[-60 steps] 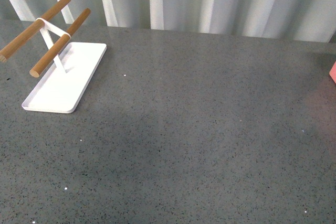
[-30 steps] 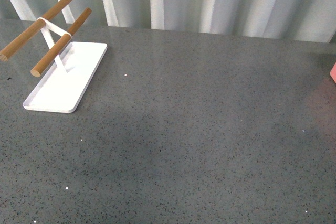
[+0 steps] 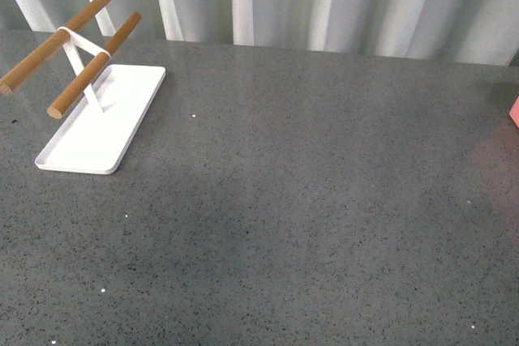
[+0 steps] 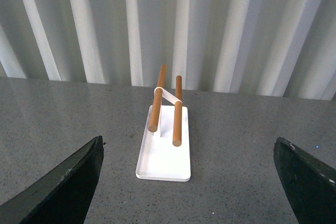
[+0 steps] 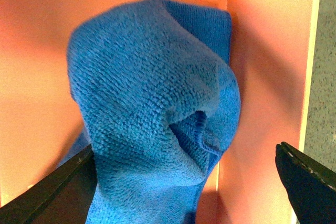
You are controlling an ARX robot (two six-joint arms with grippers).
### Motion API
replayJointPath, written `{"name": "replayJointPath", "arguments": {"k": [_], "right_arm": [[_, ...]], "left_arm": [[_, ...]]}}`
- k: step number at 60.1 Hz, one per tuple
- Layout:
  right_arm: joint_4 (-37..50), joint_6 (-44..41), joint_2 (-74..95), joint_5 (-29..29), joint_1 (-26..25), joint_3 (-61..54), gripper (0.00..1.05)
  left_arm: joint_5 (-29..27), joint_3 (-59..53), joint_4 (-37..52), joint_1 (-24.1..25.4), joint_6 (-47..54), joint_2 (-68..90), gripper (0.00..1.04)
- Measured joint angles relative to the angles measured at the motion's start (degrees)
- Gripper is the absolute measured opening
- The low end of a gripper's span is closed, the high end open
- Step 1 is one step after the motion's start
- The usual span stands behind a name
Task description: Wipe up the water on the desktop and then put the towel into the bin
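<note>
Where it slumps inside the orange bin, the fuzzy blue towel is bunched; both arms' jaws are spread.

Fuzzy microfibre towel, speckled stone-like desktop

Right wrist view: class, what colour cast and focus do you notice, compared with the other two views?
Right wrist view: sharp towel weave, orange glow off the bin walls. Front view: soft sheen and faint shadow on the desktop. Left wrist view: even, cool light.

Left gripper: we see its jaws spread wide apart, gripping nothing. Right gripper: jaws likewise spread wide. Neither arm appears in our front view.
</note>
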Motion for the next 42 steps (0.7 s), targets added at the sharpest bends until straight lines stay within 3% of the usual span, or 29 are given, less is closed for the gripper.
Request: {"name": "replayJointPath", "arguments": {"k": [14,22,37,42], "right_arm": [[2.3,4.6,-11.7,-15.3,4.8,-2.2,0.98],[7.7,7.6,-21.3,-20.9,7.3,-7.6,0.98],[18.9,13.5,-44.2,-22.5,12.0,-22.3,0.98],[22.2,13.7,-52.1,-19.5,14.8,-27.8,0.98]], "left_arm": [[0.0,0.0,0.0,0.0,0.0,0.0,0.98],[0.0,0.0,0.0,0.0,0.0,0.0,0.98],[0.0,0.0,0.0,0.0,0.0,0.0,0.98],[0.0,0.0,0.0,0.0,0.0,0.0,0.98]]}}
